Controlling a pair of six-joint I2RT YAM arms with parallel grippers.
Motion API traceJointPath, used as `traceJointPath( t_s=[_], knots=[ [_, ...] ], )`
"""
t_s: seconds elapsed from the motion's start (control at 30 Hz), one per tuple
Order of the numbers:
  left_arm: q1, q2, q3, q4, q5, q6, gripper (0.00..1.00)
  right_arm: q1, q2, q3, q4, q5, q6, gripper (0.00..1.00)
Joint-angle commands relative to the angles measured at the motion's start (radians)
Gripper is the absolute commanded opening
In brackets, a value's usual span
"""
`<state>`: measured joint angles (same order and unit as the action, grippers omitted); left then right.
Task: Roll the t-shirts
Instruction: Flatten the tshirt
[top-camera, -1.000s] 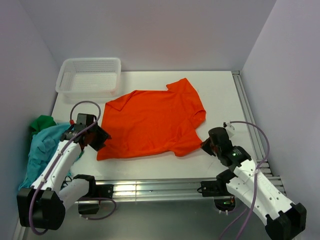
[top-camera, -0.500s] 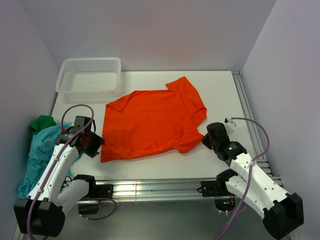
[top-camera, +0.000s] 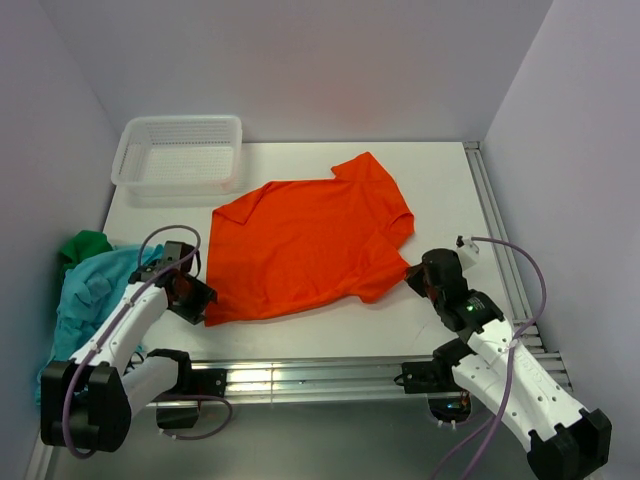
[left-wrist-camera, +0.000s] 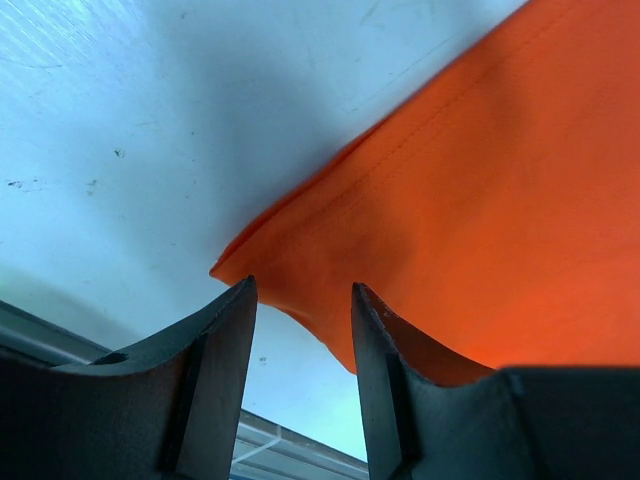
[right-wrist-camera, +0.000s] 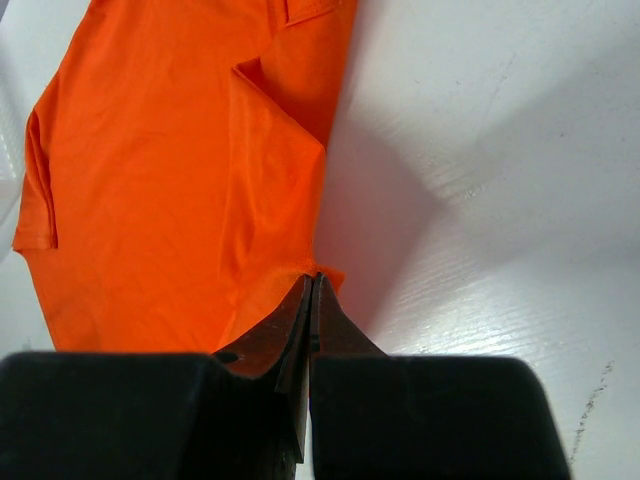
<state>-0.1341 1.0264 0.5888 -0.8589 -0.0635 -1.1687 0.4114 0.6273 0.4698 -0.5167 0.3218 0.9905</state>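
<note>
Bench (top-camera: 440, 190) in white carries an orange t-shirt (top-camera: 300, 250) spread flat across its middle, with the collar toward the right, the hem toward the left and one sleeve pointing to the far right. A white mesh basket (top-camera: 175, 183) stands at the far left corner, apart from the shirt. Off the bench's left edge, a teal t-shirt (top-camera: 90, 290) lies crumpled, with a green t-shirt (top-camera: 85, 245) bunched just behind it. The left end effector (left-wrist-camera: 300, 290) sits at the near left hem corner, its fingers spread with the cloth's edge running across the gap. The right end effector (right-wrist-camera: 313, 280) is pressed together on the near right sleeve, which is drawn to a point at its tips.
</note>
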Motion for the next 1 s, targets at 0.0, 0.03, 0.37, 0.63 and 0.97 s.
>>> traceJointPath(
  t_s=[0.0,0.03,0.37,0.63,0.97],
  knots=[
    [0.004,0.011,-0.032,0.075,0.036,-0.011,0.48,-0.006,-0.011,0.009,0.009,-0.001,0.004,0.00],
    [0.004,0.012,-0.038,0.081,0.039,-0.014,0.49,-0.008,-0.011,0.009,0.009,-0.001,0.005,0.00],
    [-0.010,0.038,-0.102,0.112,0.034,-0.039,0.36,-0.008,-0.024,0.017,-0.016,-0.001,0.013,0.00],
    [-0.051,0.034,-0.072,0.083,-0.054,-0.078,0.00,-0.006,-0.026,0.070,-0.150,0.022,0.046,0.00],
    [-0.073,0.084,0.097,-0.040,-0.076,-0.036,0.00,-0.006,-0.074,0.230,-0.252,0.003,0.024,0.00]
  ],
)
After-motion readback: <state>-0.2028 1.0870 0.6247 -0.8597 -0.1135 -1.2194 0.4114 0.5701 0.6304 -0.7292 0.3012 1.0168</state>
